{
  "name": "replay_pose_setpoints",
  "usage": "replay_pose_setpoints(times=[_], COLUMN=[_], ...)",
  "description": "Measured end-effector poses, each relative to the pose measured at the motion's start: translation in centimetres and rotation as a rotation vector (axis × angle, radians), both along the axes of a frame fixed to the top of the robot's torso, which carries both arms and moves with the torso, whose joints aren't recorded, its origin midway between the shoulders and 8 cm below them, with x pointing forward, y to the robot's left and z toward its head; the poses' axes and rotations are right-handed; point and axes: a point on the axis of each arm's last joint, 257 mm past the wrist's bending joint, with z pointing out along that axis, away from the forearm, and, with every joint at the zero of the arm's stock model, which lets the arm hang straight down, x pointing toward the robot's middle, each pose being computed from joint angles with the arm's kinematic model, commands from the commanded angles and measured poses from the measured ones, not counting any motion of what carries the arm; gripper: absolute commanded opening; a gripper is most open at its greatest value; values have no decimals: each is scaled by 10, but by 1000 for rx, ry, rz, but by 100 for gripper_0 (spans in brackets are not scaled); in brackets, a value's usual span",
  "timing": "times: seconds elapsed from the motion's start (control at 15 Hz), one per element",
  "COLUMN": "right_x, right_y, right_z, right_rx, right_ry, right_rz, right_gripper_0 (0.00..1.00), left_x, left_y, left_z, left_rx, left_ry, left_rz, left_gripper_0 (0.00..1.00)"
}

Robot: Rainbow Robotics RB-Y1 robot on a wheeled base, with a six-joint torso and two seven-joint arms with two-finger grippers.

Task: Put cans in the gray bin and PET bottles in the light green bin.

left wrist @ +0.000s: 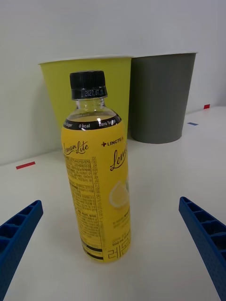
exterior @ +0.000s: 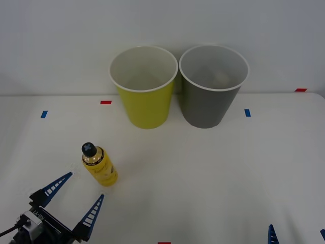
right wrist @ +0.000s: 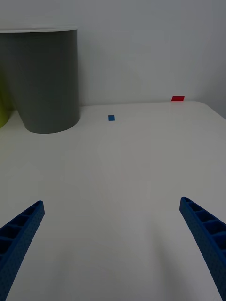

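Bottle (exterior: 99, 165): small plastic one with yellow contents, a yellow label and a black screw cap, standing upright on the white desk (exterior: 213, 173) toward its near left part. It is sitting well apart from both bins, nearer the robot than they are. In the left wrist view the bottle (left wrist: 98, 178) is standing between the two blue ribbed fingers, touching neither.

Left claw (exterior: 77, 195): hovering low over the desk just short of the bottle, fingers spread wide and pointing toward it, gripping nothing. The bottle is standing just beyond the fingertips, in line with the gap.

Right claw (exterior: 297, 235): waiting at the near right edge of the desk, with just its blue fingertips showing. In the right wrist view its fingers (right wrist: 207, 240) are standing wide apart over bare desk, gripping nothing.

Light green bin (exterior: 144, 86): round, tapered, white-rimmed, standing upright at the far side of the desk against the pale wall.

Gray bin (exterior: 212, 85): same shape and size, standing upright just beside the green one on its right, rims nearly touching. Whether the rims meet cannot be told. Something pale is showing inside, too unclear to name.

Tape marks: small red and blue ones (exterior: 247, 113) are lying on the desk around the bins.
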Motion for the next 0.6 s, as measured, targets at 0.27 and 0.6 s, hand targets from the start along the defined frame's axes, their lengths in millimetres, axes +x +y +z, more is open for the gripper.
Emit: replay_pose_setpoints(times=[0.27, 0.6], right_x=[0, 0], right_y=[0, 0], right_z=[0, 0], right_rx=[0, 0], right_ry=[0, 0], right_rz=[0, 0], right_gripper_0=[100, 100], left_x=[19, 45], left_y=[-4, -14], left_z=[3, 8], left_rx=[-2, -16], left_ry=[5, 8], left_rz=[1, 8], left_gripper_0=[100, 100])
